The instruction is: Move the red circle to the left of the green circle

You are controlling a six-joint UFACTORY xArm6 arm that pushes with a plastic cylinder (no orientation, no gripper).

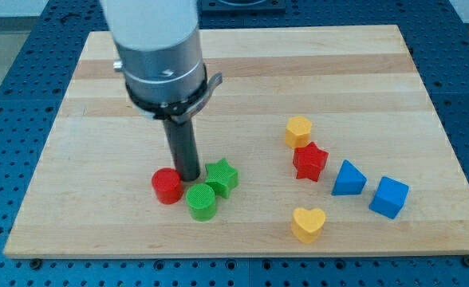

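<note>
The red circle (167, 186) is a small, stiff plastic puck, likely light and quick to slide on the smooth wooden counter (91, 72), so it cannot be gripped, only nudged on its round side, where an off-centre push would probably make it slip away. It lies in the lower left of the frame, just left of the green circle (202, 201) and close to touching it. My tip (188, 177), the only tool here, is a plain rod with nothing to open and holding nothing; it stands just right of the red circle, above the green circle, with the green star (222, 177) on its right.
</note>
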